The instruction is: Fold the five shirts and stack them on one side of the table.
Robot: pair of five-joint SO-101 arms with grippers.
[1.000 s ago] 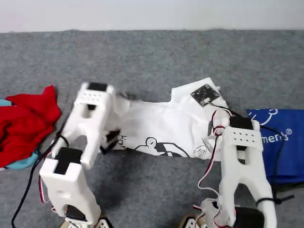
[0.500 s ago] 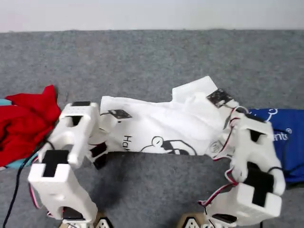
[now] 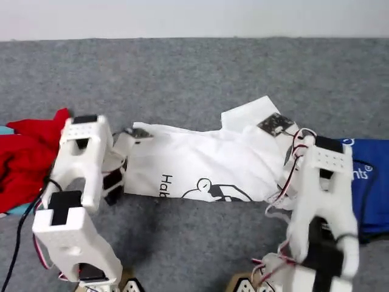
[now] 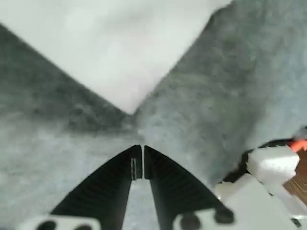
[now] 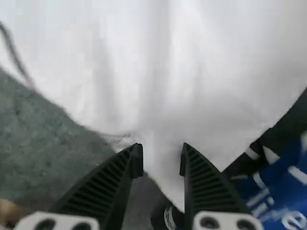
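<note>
Grey felt covers the counter (image 3: 194, 73). A white shirt (image 3: 200, 164) lies spread across its middle, between the two arms. A red shirt (image 3: 30, 152) is heaped at the left edge, and a blue shirt (image 3: 372, 182) lies at the right edge, just beside the white one. The left hand (image 4: 137, 155) is closed on nothing, its tips near a corner of the white shirt. The right hand (image 5: 160, 153) is narrowly parted over the white shirt's right end.
</note>
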